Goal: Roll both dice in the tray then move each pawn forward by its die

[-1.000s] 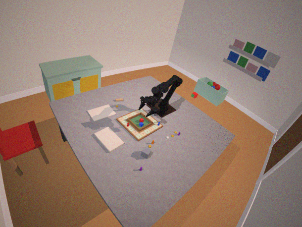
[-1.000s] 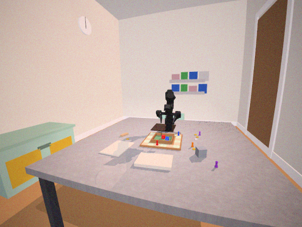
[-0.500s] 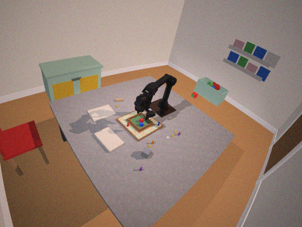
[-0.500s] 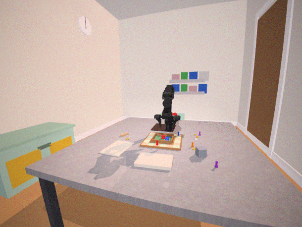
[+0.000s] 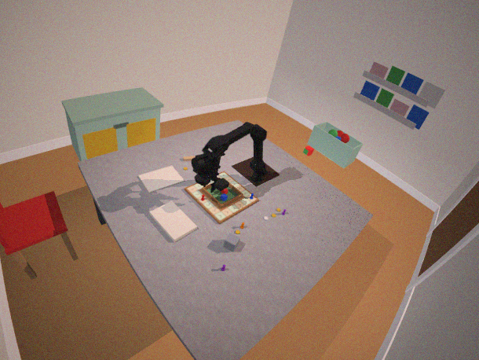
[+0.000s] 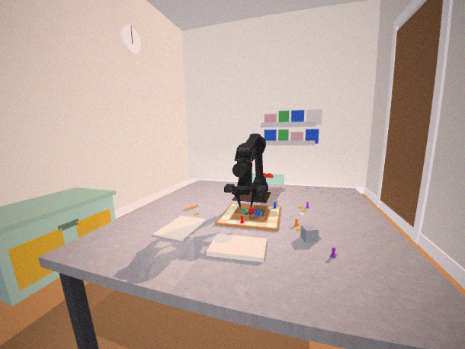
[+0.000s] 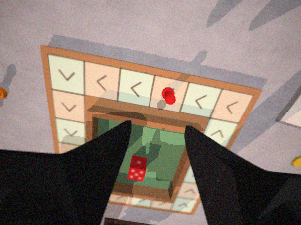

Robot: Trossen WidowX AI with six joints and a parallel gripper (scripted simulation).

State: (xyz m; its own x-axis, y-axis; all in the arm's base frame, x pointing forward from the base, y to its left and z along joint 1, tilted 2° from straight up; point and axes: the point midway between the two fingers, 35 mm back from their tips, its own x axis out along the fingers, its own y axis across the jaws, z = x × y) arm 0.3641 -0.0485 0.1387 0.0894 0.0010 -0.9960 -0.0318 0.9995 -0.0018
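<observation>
The red die lies in the green-floored tray, its lit face showing five pips in the wrist view. The blue die lies beside it; it is hidden in the wrist view. The red pawn stands on the board's outer row, fourth square from the left in the wrist view. The blue pawn stands on the board's opposite side. My gripper is partly open and empty, low over the tray.
Two pale slabs lie near the board. An orange pawn, a grey block, two purple pawns and several small discs are scattered around.
</observation>
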